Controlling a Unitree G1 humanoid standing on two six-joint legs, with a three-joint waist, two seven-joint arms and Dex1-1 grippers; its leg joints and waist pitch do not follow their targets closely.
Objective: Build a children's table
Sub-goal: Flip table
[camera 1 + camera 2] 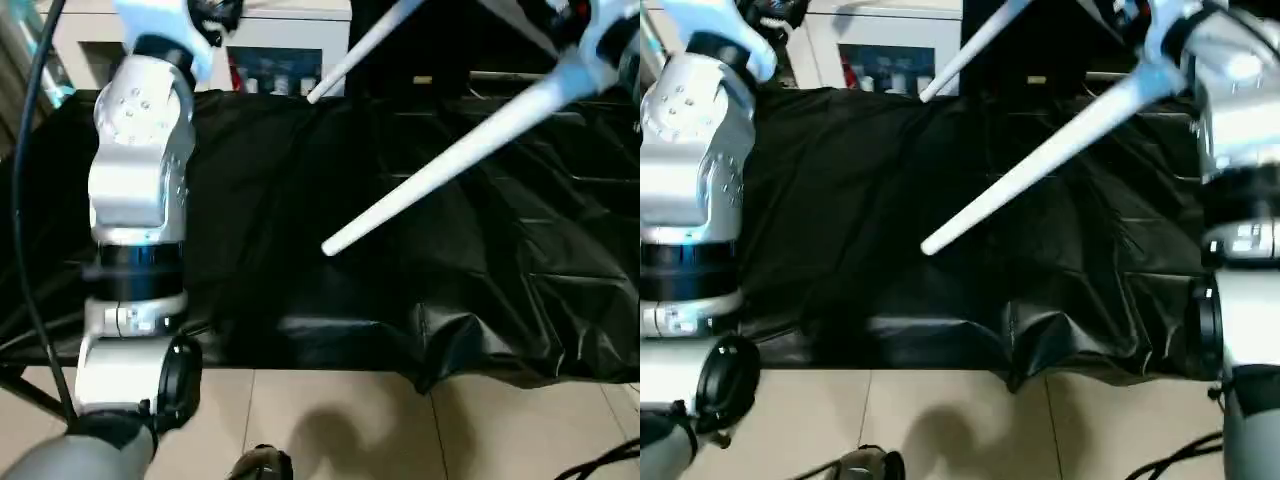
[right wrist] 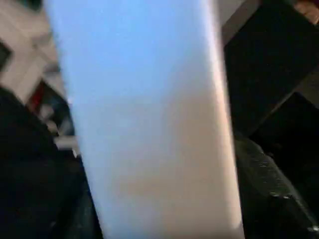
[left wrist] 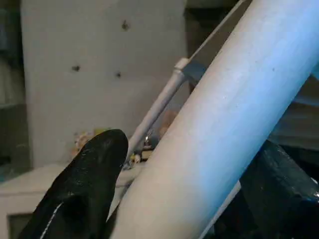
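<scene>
Legs are what it all hangs on here, and the slanting leg (image 1: 440,165) is up in the air above the black sheet (image 1: 300,250); its narrow tip hangs free over the middle of the sheet, well clear of it, and its thick end runs up to the right gripper (image 2: 149,199) above the sheet's far right corner; those jaws stand one each side of the white tube and look clamped on it, since nothing else carries it.

Over at the left gripper (image 3: 184,174) a second leg (image 3: 224,124) crosses between the jaws; one black finger (image 3: 84,189) sits close against one flank, the other presses the opposite flank; the jaws stand wide, about a tube's width apart, and I read that as a grip rather than a hover; where this leg lies over the sheet I cannot tell.

A further leg (image 1: 365,50) slants up beyond the sheet's far edge; what holds it I cannot make out.

By my judgement these tubes are light, hollow and stiff, so weight is no worry; smooth plastic and a taper are, because a round tapered wall can creep through the pads toward its thin end; take hold on the thick part, squarely across the tube, firm but not crushing; held that far from the tip, the long free end will swing with any wrist turn, so steering it into a socket calls for slow moves.
</scene>
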